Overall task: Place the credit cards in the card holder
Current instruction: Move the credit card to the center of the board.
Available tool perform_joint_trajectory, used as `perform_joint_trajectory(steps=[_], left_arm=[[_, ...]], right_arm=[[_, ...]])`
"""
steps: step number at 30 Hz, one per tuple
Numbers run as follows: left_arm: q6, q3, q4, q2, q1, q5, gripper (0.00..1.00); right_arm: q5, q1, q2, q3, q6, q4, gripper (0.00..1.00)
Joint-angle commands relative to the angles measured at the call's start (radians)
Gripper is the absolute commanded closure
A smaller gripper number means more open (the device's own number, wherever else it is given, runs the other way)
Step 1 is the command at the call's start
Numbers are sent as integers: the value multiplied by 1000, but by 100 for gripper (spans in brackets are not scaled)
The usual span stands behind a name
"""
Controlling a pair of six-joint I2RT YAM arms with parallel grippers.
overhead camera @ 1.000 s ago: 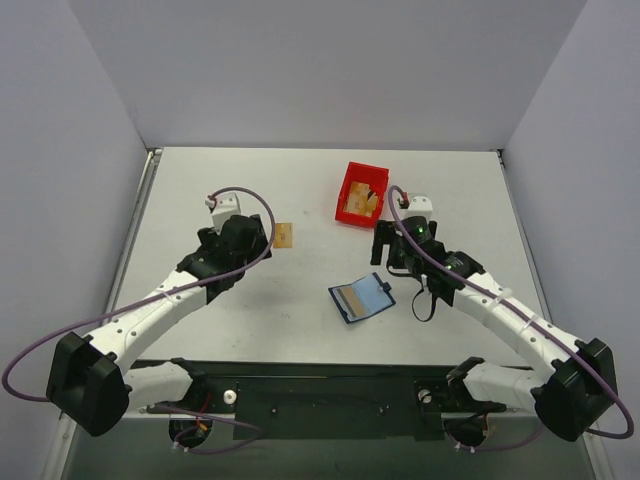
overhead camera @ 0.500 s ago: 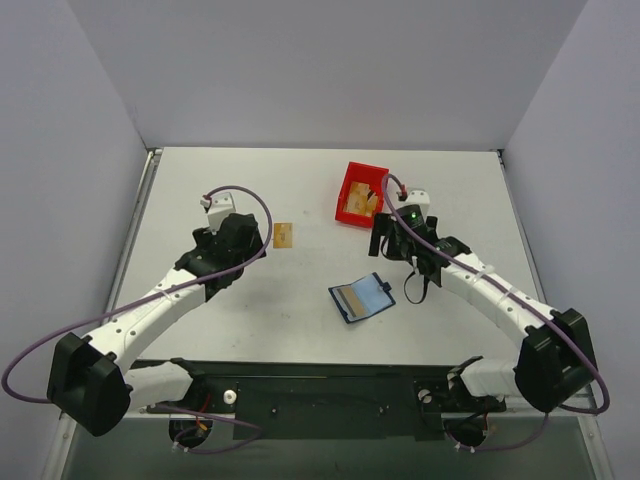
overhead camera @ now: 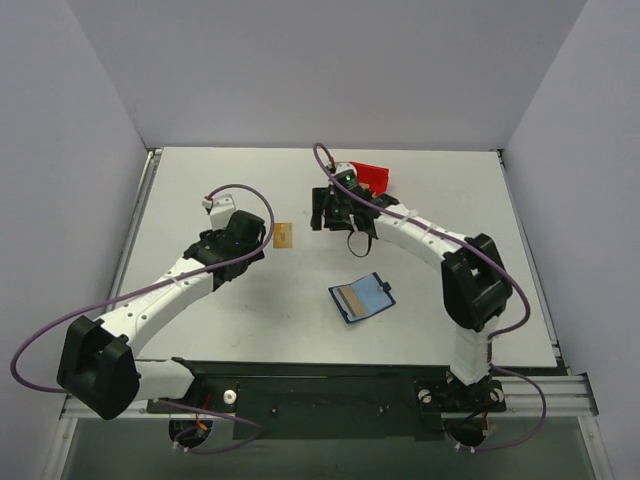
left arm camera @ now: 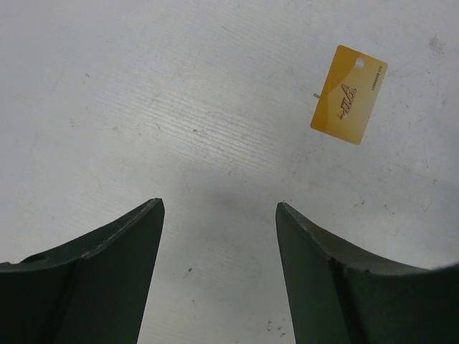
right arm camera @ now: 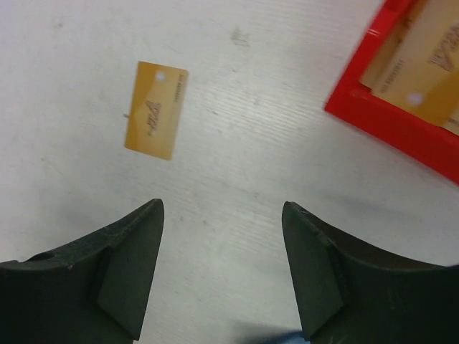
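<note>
Grey-white table (overhead camera: 450, 200) boxed in by plain pale walls. A red bin (overhead camera: 374, 176) sits toward the far edge, a bit right of the middle, with some tan cards (right arm camera: 419, 61) lying in it (from above the right arm covers most of it). The card holder (overhead camera: 362, 298) lies open closer to the near edge, with a tan card (overhead camera: 349, 298) on its inner face. The loose credit card (overhead camera: 285, 236) is flat on the table left of the middle, well apart from the holder, nothing on top of it.

Left gripper (left arm camera: 219, 208) has its jaws spread with nothing between them, hovering just beside that card on the left-edge side. Right gripper (right arm camera: 222, 208) is the same, parted and empty, over bare table between the card and the bin.

Left arm stretches diagonally out from its base. Right arm rises from its base, bends at the elbow and reaches its forearm leftward toward the far edge, across the bin.
</note>
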Motion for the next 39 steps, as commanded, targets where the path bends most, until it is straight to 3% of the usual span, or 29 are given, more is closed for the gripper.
perform_joint_trajectory(steps=[1,6,8,10,12,16,23,30,39], left_arm=[[2,-17,68,-48,5,34,29],[14,-19,118,-14,24,48,39],[24,10,124,41,37,67,48],[53,21,189,84,44,88,61],[76,18,265,121,45,93,80],[93,58,320,216,64,74,100],[113,111,433,388,110,131,100],[114,79,614,506,205,352,100],[127,87,670,583,212,455,100]], right_arm=[[-111,11,175,188,47,-3,39],[-169,8,333,357,83,-29,47],[-185,5,403,408,96,-32,51],[-198,0,448,459,109,-48,55],[-223,-6,479,492,126,-57,59],[-255,-26,511,522,158,-57,65],[-310,-38,556,574,162,-94,71],[-350,-38,583,600,187,-135,79],[-392,-37,618,614,227,-184,93]])
